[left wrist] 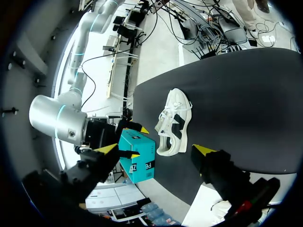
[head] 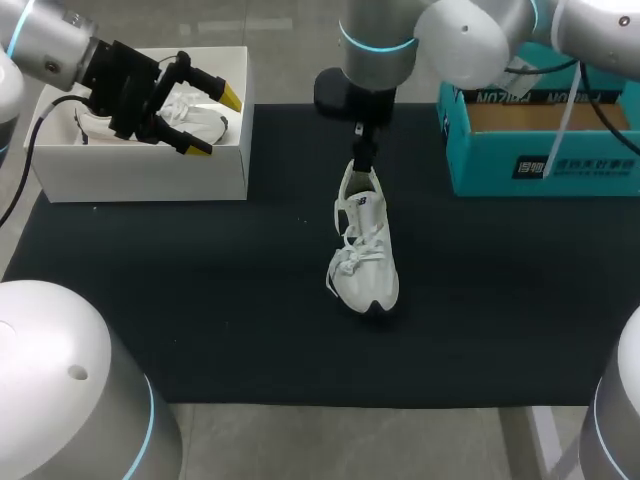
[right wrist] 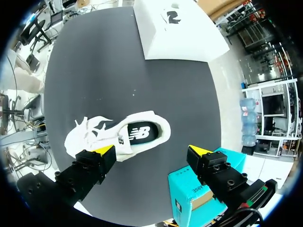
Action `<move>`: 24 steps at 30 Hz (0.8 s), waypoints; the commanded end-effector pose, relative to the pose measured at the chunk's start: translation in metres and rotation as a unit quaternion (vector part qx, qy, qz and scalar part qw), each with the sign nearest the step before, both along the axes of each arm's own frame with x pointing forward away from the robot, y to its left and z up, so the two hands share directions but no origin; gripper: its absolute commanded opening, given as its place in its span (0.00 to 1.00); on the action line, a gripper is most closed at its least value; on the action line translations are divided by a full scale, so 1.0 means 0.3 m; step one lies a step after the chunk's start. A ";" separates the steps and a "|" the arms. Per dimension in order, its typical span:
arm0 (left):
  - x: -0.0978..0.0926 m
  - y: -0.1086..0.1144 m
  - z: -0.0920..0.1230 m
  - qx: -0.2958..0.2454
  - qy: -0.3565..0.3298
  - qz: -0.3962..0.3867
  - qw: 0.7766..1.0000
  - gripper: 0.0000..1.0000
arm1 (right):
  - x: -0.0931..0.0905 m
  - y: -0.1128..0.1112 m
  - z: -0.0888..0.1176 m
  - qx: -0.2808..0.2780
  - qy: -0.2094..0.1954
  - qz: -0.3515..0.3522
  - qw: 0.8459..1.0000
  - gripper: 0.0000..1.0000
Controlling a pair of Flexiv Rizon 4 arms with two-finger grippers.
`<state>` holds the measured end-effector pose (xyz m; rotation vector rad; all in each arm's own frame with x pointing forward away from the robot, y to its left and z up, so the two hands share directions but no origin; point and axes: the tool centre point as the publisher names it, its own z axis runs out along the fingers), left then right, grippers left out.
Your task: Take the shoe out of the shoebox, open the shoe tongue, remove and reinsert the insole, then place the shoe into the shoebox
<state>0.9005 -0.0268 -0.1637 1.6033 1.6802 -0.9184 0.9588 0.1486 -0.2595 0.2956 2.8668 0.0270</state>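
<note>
Head view: white lace-up sneaker (head: 365,255) upright at frame centre on black table mat (head: 200,300), outside white cardboard shoebox (head: 150,165) | right gripper (right wrist: 152,151) fingers spread above heel (probably lining up on tongue) | left gripper (head: 216,123) spread, parked over shoebox, upper left

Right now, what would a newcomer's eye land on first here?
The white sneaker stands out in the middle of the black mat, with the right pincer open above it. Next, the left pincer hangs open over the white shoebox holding a second shoe, and a teal box sits at the mat's right edge.
</note>
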 end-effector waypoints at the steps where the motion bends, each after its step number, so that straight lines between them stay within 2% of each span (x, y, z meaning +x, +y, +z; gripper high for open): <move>1: 0.001 0.000 0.000 0.001 0.000 0.000 1.000 1.00 | 0.067 0.017 -0.063 -0.005 0.010 0.008 1.000 1.00; 13: 0.001 0.000 0.000 0.001 0.000 0.000 1.000 1.00 | 0.188 0.020 -0.183 -0.024 0.032 0.034 0.999 1.00; 19: 0.001 0.000 0.000 0.001 0.000 0.000 1.000 1.00 | 0.220 0.021 -0.228 -0.019 0.042 0.049 0.998 1.00; 24: 0.001 0.000 0.000 0.001 0.000 0.000 1.000 1.00 | 0.222 0.021 -0.230 -0.021 0.041 0.047 0.998 1.00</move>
